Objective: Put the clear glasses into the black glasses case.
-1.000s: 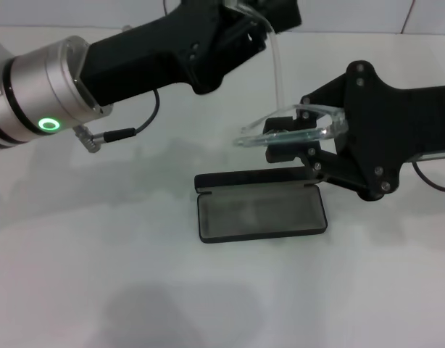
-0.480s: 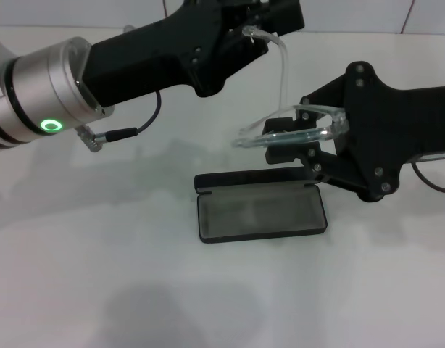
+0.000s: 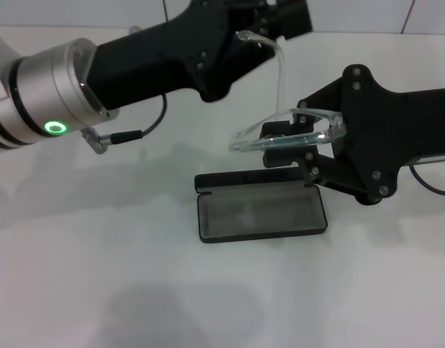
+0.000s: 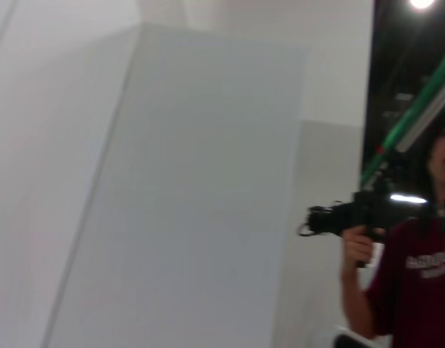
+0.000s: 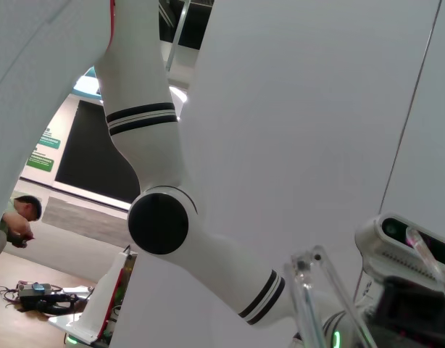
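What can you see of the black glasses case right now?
The black glasses case lies flat on the white table, open, a black rim around a grey lining, corners rounded. Its lid edge shows as a thin black strip along the far side. Nothing touches it. The clear glasses, held in the right gripper, hang above its far edge; the left gripper is at one temple tip.

Legible text: none. Pale lettering on a maroon shirt [image 4: 425, 275] in the left wrist view, blurred, unreadable. Green sign [image 5: 43, 150] in the right wrist view, characters too small to read.
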Robot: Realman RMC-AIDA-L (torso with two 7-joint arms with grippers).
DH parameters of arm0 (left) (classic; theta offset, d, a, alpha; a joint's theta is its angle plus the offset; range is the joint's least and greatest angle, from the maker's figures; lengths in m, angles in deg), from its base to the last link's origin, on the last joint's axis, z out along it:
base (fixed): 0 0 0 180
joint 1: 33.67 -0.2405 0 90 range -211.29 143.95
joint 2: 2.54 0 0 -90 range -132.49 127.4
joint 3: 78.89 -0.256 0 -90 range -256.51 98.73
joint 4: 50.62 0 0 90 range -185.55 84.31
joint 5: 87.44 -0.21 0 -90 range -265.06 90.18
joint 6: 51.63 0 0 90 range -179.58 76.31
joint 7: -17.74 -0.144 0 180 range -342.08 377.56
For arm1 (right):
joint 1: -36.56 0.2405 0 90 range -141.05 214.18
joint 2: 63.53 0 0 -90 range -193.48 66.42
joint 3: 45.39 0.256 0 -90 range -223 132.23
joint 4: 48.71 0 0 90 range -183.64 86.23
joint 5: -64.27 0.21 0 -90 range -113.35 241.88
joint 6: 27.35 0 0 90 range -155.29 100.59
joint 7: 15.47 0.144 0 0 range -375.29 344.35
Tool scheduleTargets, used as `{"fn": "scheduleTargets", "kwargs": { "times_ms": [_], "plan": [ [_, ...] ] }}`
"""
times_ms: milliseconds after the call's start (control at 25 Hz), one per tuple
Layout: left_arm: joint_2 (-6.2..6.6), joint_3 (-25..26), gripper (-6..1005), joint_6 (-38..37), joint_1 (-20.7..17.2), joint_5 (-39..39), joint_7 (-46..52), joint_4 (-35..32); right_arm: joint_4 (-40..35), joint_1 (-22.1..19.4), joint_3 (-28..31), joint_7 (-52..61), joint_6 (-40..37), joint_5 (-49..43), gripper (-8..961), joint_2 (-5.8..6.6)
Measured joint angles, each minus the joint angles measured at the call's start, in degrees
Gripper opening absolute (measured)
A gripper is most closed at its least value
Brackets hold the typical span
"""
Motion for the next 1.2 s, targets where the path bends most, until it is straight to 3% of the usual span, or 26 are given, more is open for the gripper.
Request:
{"fn": "scheduleTargets", "kwargs": {
  "times_ms": [1200],
  "plan": [
    [0.48, -1.16, 85, -6.38, 0.98, -3.36, 0.06, -0.26, 0.79, -0.11, 0.43, 0.00, 0.39, 0.08, 118, -0.04]
  ]
}}
